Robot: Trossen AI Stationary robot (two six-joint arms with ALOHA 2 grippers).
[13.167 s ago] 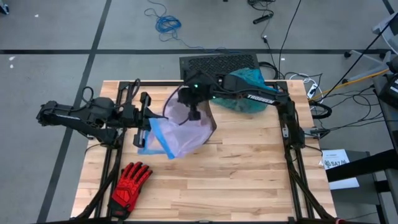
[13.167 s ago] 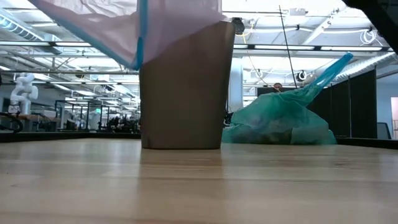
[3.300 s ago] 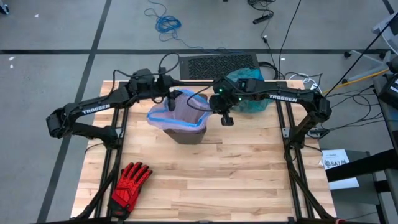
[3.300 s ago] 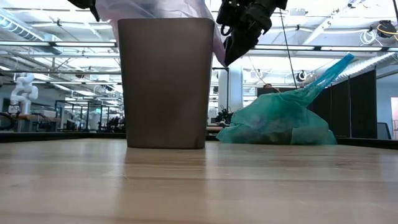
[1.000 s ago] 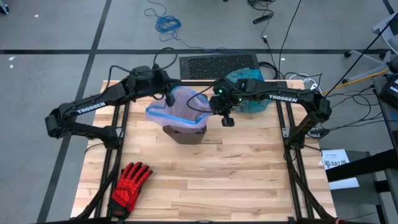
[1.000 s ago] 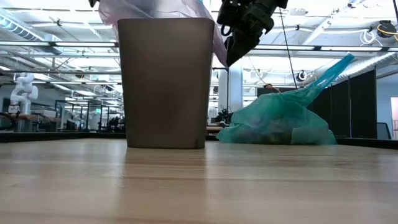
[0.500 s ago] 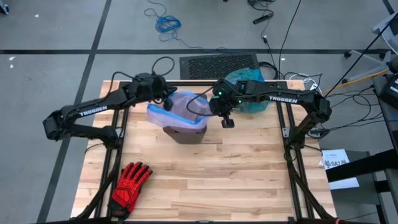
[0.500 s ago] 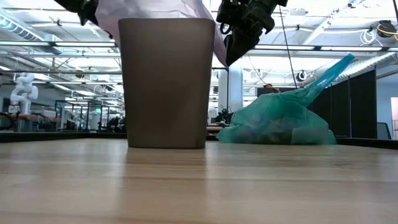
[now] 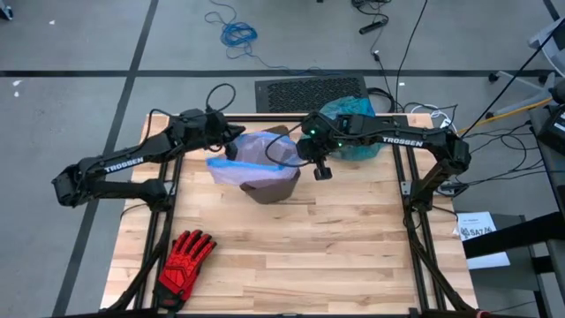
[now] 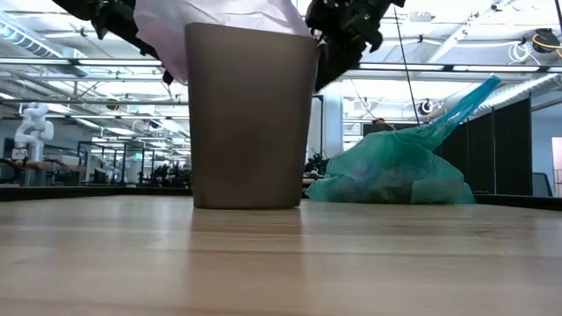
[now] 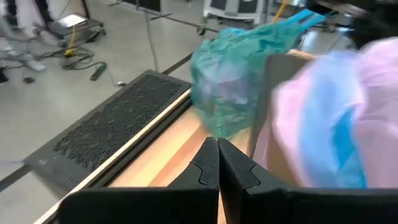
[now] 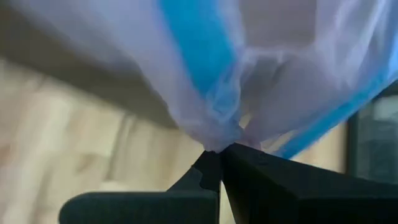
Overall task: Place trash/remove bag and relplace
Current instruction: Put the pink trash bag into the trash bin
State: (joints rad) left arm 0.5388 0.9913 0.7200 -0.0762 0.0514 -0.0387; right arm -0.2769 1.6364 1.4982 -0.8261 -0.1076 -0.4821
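Observation:
A brown bin (image 9: pixel 275 185) (image 10: pixel 250 114) stands on the table with a pale lilac, blue-rimmed bag (image 9: pixel 260 152) draped over its top and left rim. My right gripper (image 9: pixel 298 157) (image 12: pixel 219 152) is above the bin's right rim, shut on that lilac bag. My left gripper (image 9: pixel 232 148) (image 11: pixel 217 149) is at the bin's left side, shut, with nothing between its fingers. The teal-green bag (image 9: pixel 349 124) (image 10: pixel 395 167), knotted and full, rests on its bottom at the table's far edge. The trash is hidden. My right gripper pinches a gathered bunch of the lilac bag's film at its blue-rimmed mouth (image 12: pixel 217 134) between its two fingers. The fingers slant down from the table's right side. The film fans out from the pinch and lies slack over the bin's top. Of my left gripper, I cannot tell whether its side touches the lilac bag (image 11: pixel 348 118).
A red-and-black glove (image 9: pixel 185 261) lies near the table's front left corner. A dark perforated mat (image 11: pixel 118 130) lies just beyond the far edge. The near half of the wooden table (image 9: pixel 335 256) carries nothing else.
My left gripper has gone down and toward the table's far edge, to the bin's left side, staying shut. The lilac bag now hangs lower over the bin's left rim. The bin has slid a little toward the table's right edge.

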